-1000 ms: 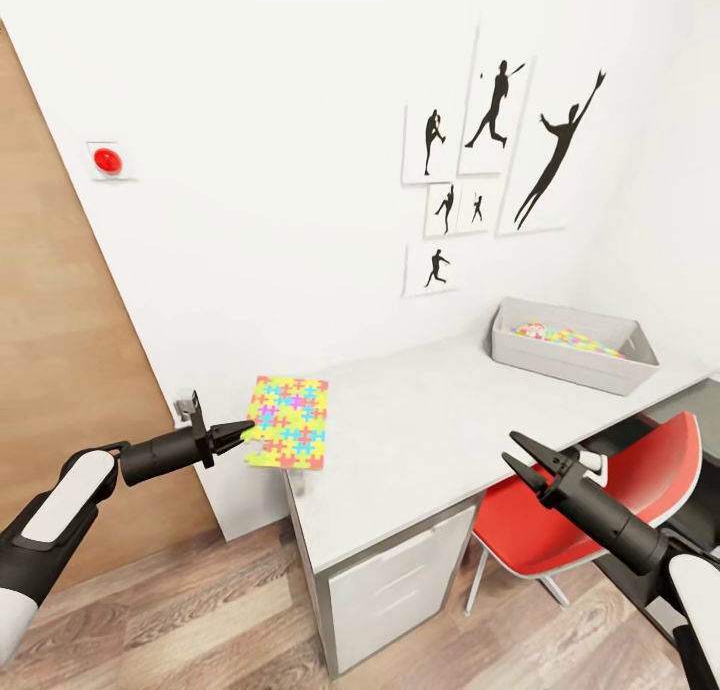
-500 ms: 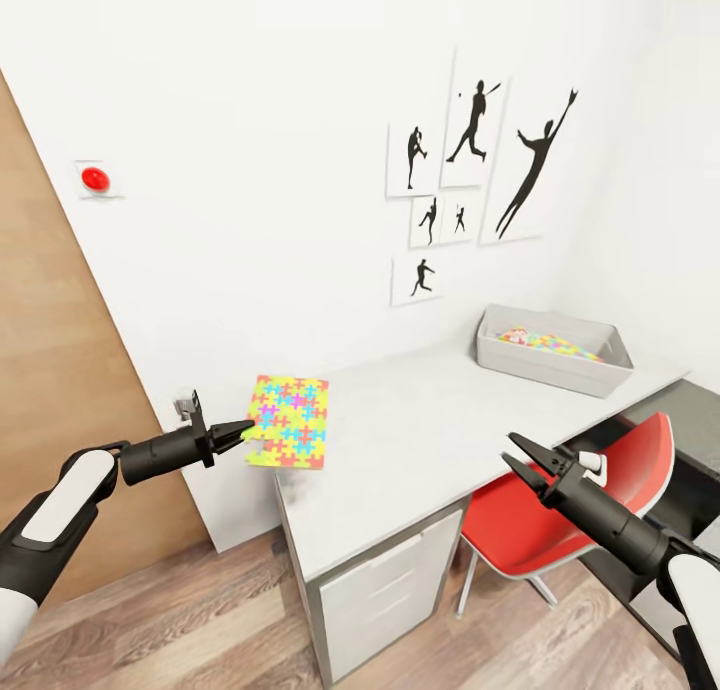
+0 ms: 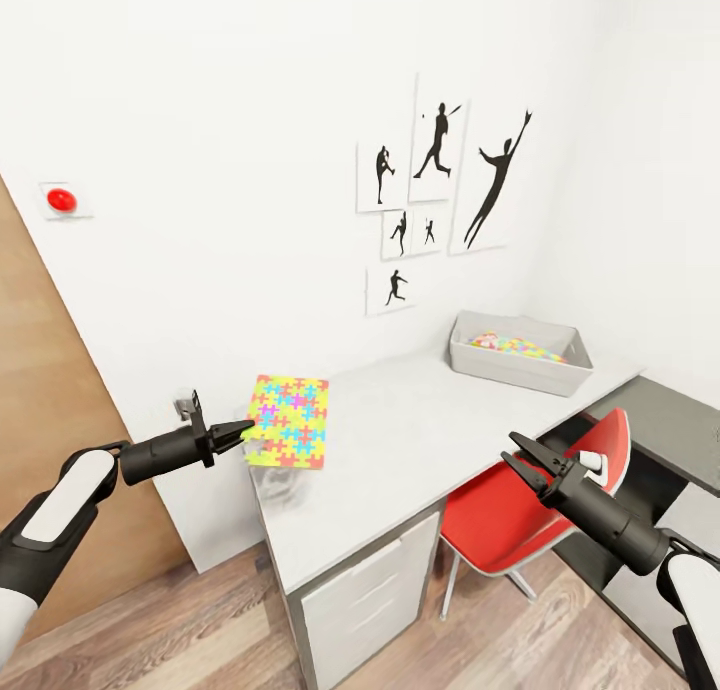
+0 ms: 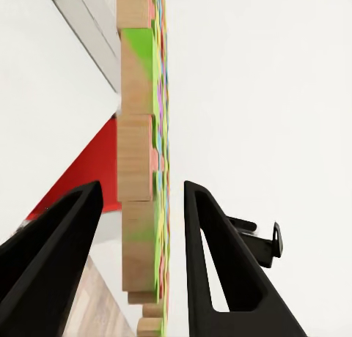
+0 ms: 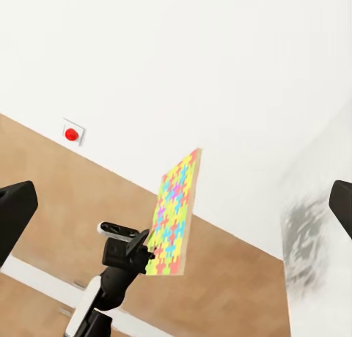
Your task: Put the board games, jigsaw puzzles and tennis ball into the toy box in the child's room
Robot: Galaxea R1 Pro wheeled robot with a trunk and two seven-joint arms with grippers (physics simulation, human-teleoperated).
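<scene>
— Where's the bright jigsaw-patterned flat box (image 3: 289,421)?
— Pinched at its edge by the left gripper (image 3: 243,431), above the pale grey desk's (image 3: 420,440) near corner.
— And the rest?
— One colourful box already lies in the shallow grey tub (image 3: 517,354) at the far corner. Right gripper (image 3: 517,452) spread, empty.

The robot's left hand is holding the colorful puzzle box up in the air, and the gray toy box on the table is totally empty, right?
Not quite. The left gripper does hold the jigsaw puzzle up off the table, but the toy box isn't empty. The head view shows something colorful already lying inside it.
</scene>
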